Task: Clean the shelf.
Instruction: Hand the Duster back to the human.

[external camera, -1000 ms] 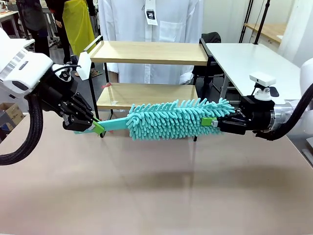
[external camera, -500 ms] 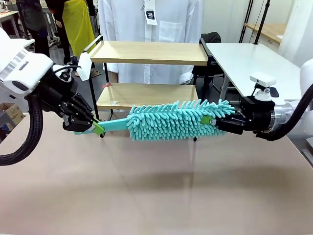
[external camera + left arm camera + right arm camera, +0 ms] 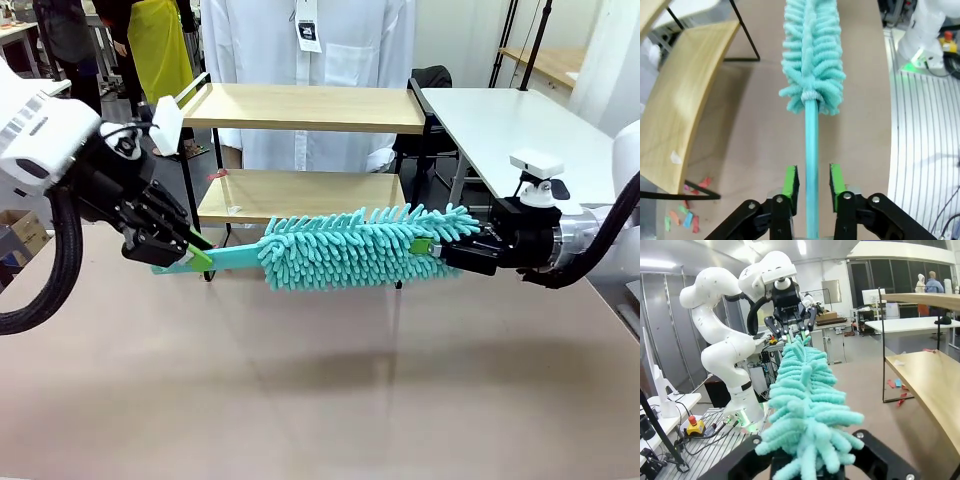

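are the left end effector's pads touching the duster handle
Apart. The left wrist view shows a gap between each green pad and the duster handle.

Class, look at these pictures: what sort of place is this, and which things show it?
Probably a robotics lab or workshop: a white robot arm on a slotted metal bench, a red emergency-stop button with loose cables, and white worktables beyond the two-tier wooden shelf.

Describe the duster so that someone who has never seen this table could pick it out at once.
Start at the big beige tabletop and find the two-tier wooden shelf at its far edge. Just in front of the shelf's lower board, the duster hangs level above the table between the two grippers. It is the one fluffy turquoise thing there, a shaggy head on a thin, smooth handle of the same colour.
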Controlling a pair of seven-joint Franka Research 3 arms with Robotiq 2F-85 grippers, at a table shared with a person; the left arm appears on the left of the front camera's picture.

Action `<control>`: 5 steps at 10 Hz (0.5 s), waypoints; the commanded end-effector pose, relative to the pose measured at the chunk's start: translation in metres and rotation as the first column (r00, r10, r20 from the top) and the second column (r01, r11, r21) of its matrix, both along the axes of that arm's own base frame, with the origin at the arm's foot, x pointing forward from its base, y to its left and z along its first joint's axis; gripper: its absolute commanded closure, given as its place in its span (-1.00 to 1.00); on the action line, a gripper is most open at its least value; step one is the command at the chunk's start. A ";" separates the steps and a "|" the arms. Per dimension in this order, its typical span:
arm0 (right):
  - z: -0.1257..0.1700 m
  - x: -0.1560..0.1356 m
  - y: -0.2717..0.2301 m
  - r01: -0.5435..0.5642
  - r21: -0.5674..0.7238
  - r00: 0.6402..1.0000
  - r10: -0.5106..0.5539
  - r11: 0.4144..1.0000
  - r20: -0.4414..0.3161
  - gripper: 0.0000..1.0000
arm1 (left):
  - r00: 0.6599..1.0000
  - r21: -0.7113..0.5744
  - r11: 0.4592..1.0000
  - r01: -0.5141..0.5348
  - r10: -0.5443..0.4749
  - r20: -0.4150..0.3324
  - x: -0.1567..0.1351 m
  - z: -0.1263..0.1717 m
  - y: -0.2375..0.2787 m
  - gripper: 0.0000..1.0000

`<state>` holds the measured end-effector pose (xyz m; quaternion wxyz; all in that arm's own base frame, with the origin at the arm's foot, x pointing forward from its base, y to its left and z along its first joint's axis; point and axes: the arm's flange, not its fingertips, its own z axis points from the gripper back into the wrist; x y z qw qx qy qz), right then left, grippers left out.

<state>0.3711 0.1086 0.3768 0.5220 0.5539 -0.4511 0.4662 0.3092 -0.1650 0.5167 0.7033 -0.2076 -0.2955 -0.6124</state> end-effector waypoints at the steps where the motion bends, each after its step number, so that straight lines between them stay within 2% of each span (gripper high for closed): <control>1: 0.001 0.000 0.000 0.001 0.000 1.000 -0.001 1.000 0.003 1.00 | 0.999 -0.140 0.989 0.044 -0.042 0.022 -0.005 0.004 0.020 -0.44; 2: 0.001 0.000 0.000 0.001 0.000 1.000 -0.001 1.000 0.003 1.00 | 1.000 -0.182 0.983 0.019 -0.016 0.018 -0.007 0.007 0.037 -1.00; 5: 0.001 0.000 0.000 0.001 0.000 1.000 -0.001 1.000 0.003 1.00 | 1.000 -0.329 0.944 -0.023 0.028 0.012 -0.020 0.008 0.108 -1.00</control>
